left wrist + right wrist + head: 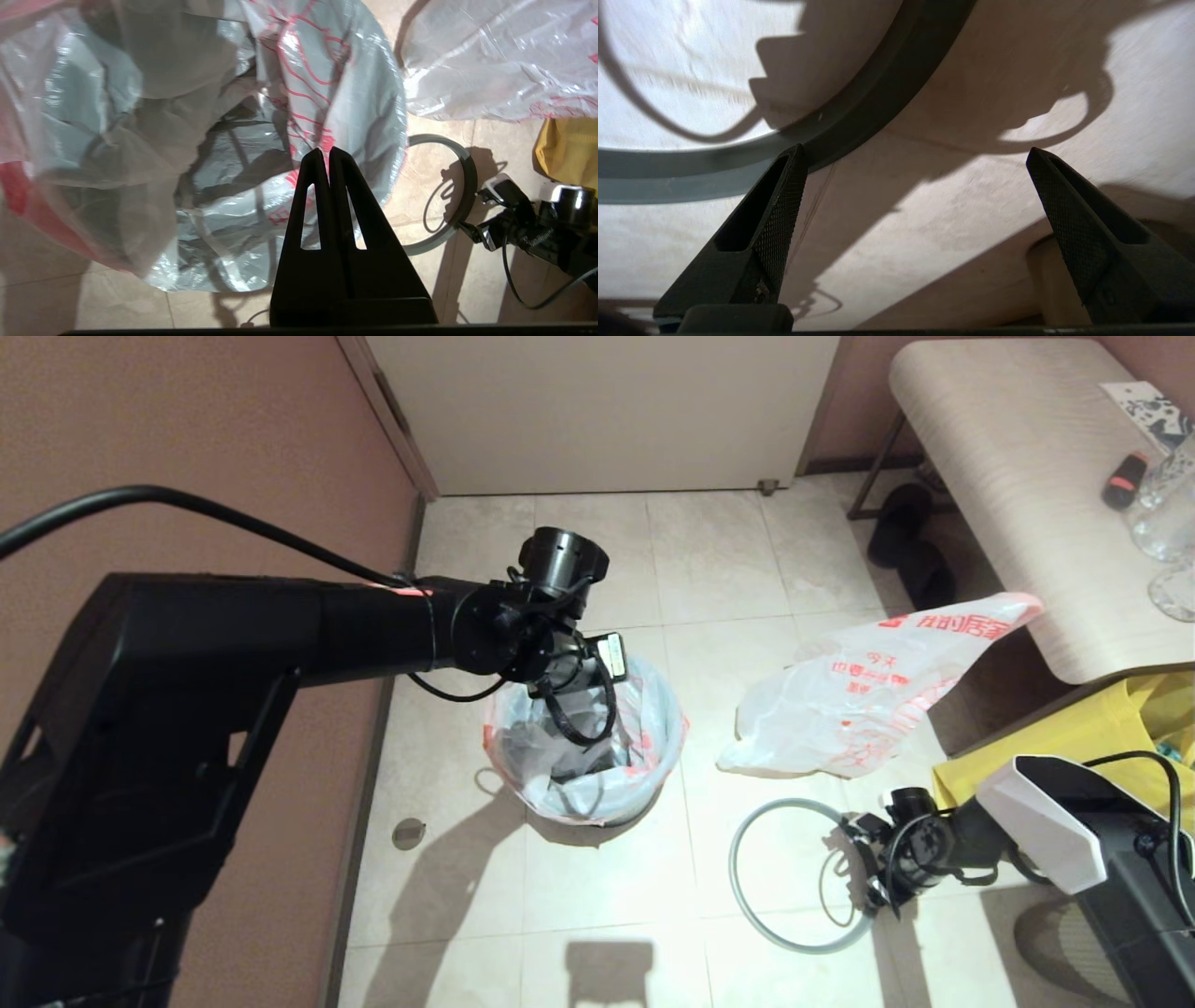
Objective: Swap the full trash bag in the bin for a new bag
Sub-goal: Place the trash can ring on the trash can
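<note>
The new bag (649,709), thin translucent white with a pink-red edge, lines the small grey bin (642,805) and hangs over its rim. My left gripper (586,754) points down above the bin's mouth. In the left wrist view it (325,150) is shut, its tips against a red-printed fold of the bag (345,93); I cannot tell whether film is pinched. The full trash bag (859,700) lies lumpy on the floor to the right. The grey hoop (747,887) lies flat on the tiles. My right gripper (864,873) is open and empty beside the hoop (859,121), low over the floor (915,149).
A pale bench (1018,476) stands at the right with a yellow fabric bag (1102,728) under its near end and dark shoes (910,546) beneath it. A white door (607,411) is behind the bin, and a brown wall (187,448) runs along the left.
</note>
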{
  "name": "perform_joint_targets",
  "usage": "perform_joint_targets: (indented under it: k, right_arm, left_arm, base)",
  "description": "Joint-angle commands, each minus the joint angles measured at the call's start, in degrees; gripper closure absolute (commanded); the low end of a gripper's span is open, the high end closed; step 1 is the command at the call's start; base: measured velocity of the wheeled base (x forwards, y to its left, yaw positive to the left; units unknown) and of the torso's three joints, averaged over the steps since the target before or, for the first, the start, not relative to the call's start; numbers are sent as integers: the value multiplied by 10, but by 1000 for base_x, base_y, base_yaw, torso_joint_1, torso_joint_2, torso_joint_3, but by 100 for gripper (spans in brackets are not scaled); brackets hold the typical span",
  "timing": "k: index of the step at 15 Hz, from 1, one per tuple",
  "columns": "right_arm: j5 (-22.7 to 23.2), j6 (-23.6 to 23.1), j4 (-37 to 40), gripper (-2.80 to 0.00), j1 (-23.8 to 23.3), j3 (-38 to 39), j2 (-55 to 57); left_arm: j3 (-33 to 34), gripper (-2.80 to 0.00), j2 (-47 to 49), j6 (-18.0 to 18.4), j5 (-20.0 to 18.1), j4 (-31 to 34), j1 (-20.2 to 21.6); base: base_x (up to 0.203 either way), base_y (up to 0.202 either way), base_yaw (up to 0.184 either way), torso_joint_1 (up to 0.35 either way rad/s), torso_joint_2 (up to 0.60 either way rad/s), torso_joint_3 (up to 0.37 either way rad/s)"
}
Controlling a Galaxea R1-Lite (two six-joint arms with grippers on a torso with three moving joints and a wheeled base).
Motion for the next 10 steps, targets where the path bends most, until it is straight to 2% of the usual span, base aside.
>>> perform_joint_targets:
  k: [1, 5, 7, 8, 9, 10]
  right_arm:
    - [-1, -4, 18, -280, 0, 0, 2]
    - [-63, -24, 73, -280, -3, -1, 7]
    - [-63, -24, 70, -280, -2, -1, 6]
    - [-56, -20, 63, -280, -1, -3, 2]
    - [-29, -15, 59, -280, 1, -4, -10]
    - [18, -2, 55, -280, 2, -4, -19]
  left_arm:
    - [0, 0, 3, -1, 2, 1, -3]
    - [-1, 0, 5, -1, 3, 0, -4]
    - [-1, 0, 6, -1, 7, 0, -5]
    - [-1, 0, 6, -1, 7, 0, -5]
    - [-2, 0, 9, -1, 7, 0, -5]
    - [-2, 0, 10, -1, 7, -1, -5]
  base:
    - [0, 0, 0, 0, 0, 0]
    - [0, 0, 0, 0, 0, 0]
    - [0, 0, 0, 0, 0, 0]
    - [0, 0, 0, 0, 0, 0]
    - [0, 0, 0, 0, 0, 0]
    - [0, 0, 0, 0, 0, 0]
